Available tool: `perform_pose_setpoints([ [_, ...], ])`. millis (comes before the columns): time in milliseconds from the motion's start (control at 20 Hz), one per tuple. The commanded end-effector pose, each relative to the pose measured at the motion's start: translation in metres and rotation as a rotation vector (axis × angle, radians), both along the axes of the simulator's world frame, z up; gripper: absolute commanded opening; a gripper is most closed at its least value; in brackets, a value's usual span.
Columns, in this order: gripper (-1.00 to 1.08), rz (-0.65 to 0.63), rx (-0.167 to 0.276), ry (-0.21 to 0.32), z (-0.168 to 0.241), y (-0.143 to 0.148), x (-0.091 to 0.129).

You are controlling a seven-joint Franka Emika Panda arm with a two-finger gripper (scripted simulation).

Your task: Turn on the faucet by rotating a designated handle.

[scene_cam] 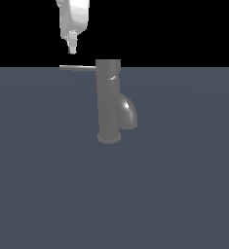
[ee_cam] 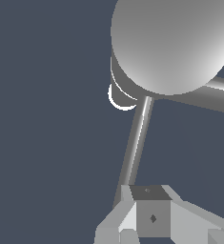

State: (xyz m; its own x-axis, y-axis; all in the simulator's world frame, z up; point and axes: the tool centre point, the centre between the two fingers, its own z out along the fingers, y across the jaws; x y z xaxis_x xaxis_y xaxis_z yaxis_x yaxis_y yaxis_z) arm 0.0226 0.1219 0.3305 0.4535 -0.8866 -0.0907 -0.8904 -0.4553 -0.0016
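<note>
The dark grey faucet (scene_cam: pixel 108 102) stands upright on the floor, its curved spout (scene_cam: pixel 129 113) turned toward the exterior view's right. The handle (scene_cam: pixel 78 68), a thin grey rod, sticks out level from the top cap toward the exterior view's left. My white gripper (scene_cam: pixel 72 48) hangs just above the rod's outer end, apart from it, fingers together and holding nothing. In the wrist view the round cap (ee_cam: pixel 170 43) is seen from above, and the handle (ee_cam: pixel 136 143) runs from it down to my shut gripper (ee_cam: pixel 151 217).
A flat dark blue-grey floor (scene_cam: pixel 47 185) surrounds the faucet. Nothing else stands on it in either view. Behind the floor's far edge the background is black.
</note>
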Motion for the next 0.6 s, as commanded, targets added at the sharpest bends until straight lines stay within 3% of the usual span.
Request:
perform_pose_setpoints([
  [0, -1.00, -0.056, -0.019, -0.004, -0.011, 0.008, 0.010],
  [550, -1.00, -0.201, -0.077, -0.026, -0.042, 0.030, 0.036],
])
